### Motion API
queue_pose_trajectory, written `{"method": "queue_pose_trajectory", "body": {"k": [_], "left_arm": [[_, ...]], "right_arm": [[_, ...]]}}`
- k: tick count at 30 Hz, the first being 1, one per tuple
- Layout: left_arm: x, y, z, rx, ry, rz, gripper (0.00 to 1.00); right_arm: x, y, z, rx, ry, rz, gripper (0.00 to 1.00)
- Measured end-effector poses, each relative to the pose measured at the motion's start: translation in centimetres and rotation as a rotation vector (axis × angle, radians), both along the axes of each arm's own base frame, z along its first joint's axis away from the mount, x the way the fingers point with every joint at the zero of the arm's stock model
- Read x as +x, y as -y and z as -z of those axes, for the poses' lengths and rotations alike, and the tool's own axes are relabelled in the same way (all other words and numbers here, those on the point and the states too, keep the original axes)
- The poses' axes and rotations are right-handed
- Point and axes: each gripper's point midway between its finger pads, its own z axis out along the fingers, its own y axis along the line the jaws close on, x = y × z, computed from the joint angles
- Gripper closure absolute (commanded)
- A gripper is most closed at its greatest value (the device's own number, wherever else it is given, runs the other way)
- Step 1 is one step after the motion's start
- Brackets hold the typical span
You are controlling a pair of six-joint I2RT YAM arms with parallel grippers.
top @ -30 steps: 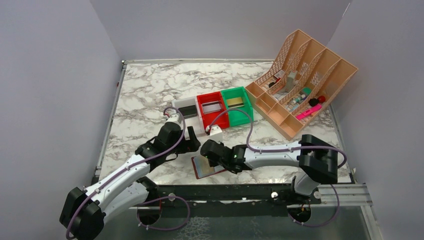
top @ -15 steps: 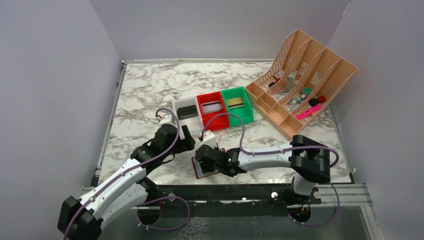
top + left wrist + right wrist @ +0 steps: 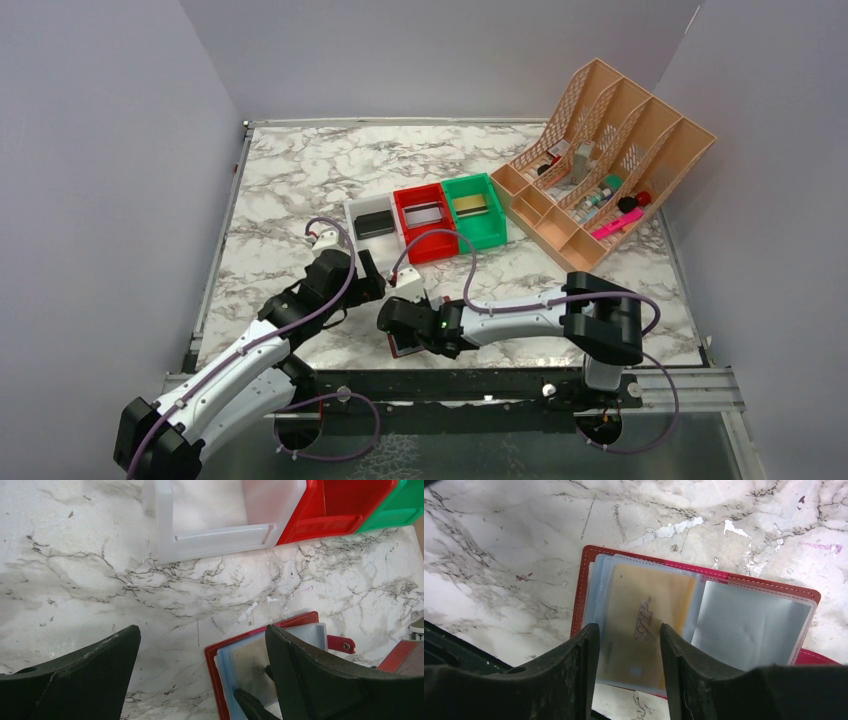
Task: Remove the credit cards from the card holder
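Both arms bent inward, grippers nearly meeting at front centre.
The left arm (image 3: 250, 350) angled forward and rightward, the left gripper (image 3: 200, 680) tipped downward with fingers spread wide. The right arm (image 3: 520, 312) lay stretched low across to the left, the right gripper (image 3: 629, 675) pointing down, its fingers parted only narrowly.

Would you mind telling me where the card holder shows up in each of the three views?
Top external: the card holder is low and centre, mostly hidden under the right gripper.
Left wrist: it is at the bottom, right of centre, and runs off the lower edge.
Right wrist: it lies open across the middle.
Shared landmark: the marble table lies beneath it in every view.
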Motion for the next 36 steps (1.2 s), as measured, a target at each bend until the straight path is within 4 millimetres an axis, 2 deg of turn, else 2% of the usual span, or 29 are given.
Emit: {"method": "queue_pose_trajectory", "body": {"k": [7, 16, 21, 29, 36], "left_arm": [[-0.1, -0.1, 0.1, 0.004, -0.006, 0.0, 0.01], [-0.1, -0.1, 0.3, 0.008, -0.013, 0.0, 0.01], [-0.2, -0.1, 0.7, 0.016, -0.029, -0.005, 0.01], [-0.5, -0.1, 3.1, 0.069, -0.148, -0.026, 0.01], [-0.3, 0.4, 2.9, 0.052, -0.175, -0.04, 0.01]], "right_arm": [[0.0, -0.6, -0.2, 0.052, -0.001, 0.017, 0.79], [-0.2, -1.1, -0.4, 0.075, -0.008, 0.015, 0.98], [-0.2, -1.1, -0.4, 0.078, -0.009, 0.014, 0.99], [-0.3, -1.2, -0.4, 0.085, -0.014, 0.01, 0.99], [-0.3, -1.2, -0.4, 0.082, -0.015, 0.01, 0.99]]}}
